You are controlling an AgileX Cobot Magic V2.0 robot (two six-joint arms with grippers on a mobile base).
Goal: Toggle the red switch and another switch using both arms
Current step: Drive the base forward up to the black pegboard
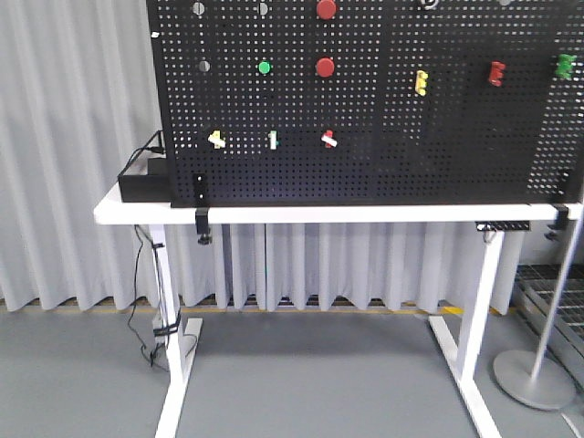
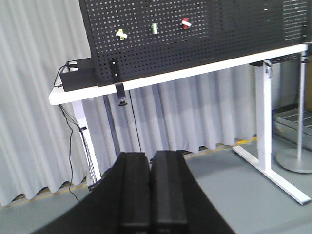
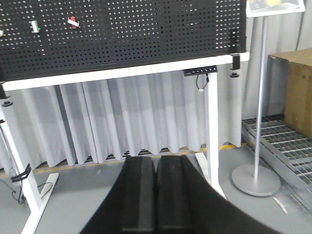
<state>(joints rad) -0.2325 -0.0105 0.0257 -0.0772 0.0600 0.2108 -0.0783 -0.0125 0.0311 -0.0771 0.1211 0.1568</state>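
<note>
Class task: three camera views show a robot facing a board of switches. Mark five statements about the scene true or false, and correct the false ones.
1. In the front view the red switch is right of the yellow switch, in one row. True.
2. A white toggle sits between them. True.
3. The left gripper touches the red switch. False: it is far short of the black board.
4. The black board stands on the floor. False: it stands on the white table.
5. The right gripper is wide open. False: its fingers are closed together, holding nothing.
</note>
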